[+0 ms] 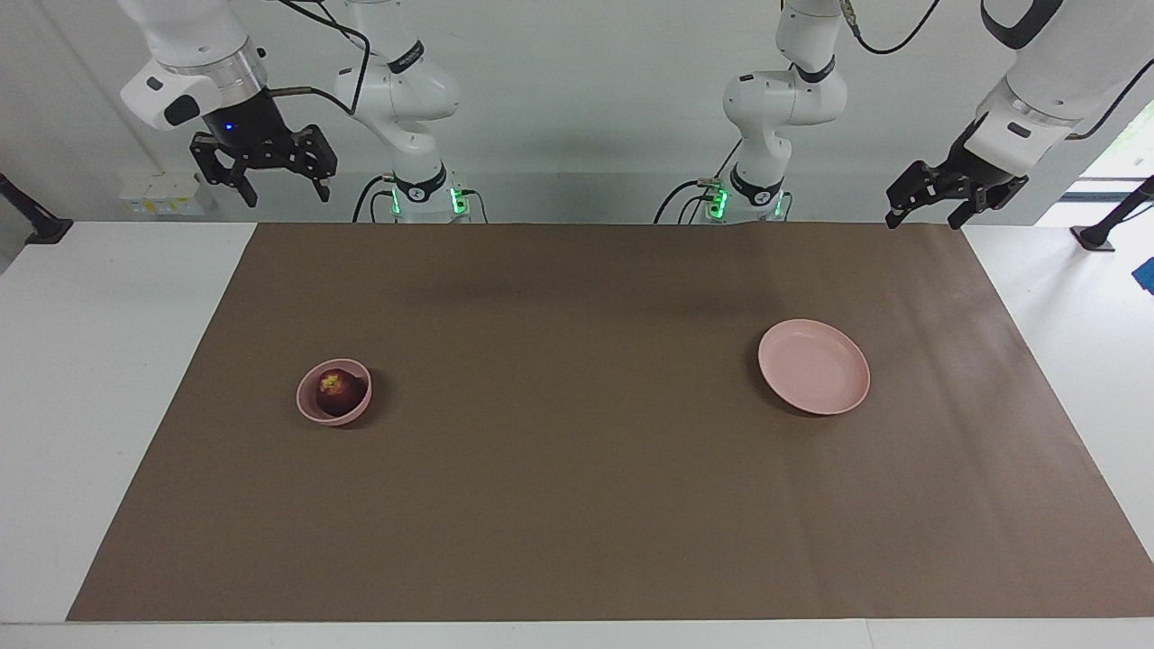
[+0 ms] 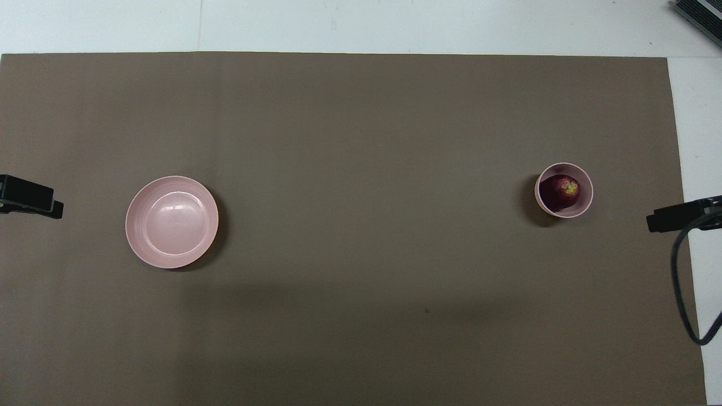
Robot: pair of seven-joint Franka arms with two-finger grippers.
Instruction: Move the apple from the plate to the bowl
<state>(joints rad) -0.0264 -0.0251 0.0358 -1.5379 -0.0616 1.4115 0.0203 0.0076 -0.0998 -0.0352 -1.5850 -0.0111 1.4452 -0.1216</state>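
apple point(image 1: 337, 389) inside bowl point(image 1: 313, 407)

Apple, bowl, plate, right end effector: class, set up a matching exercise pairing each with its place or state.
Things:
1. apple
2. bowl
3. plate
4. right end effector

Places or states:
A. holds nothing, toward the left arm's end of the table
B. raised, open, holding nothing
C. inside the bowl
D. toward the right arm's end, holding the fruit

Pairs: 1-C, 2-D, 3-A, 4-B
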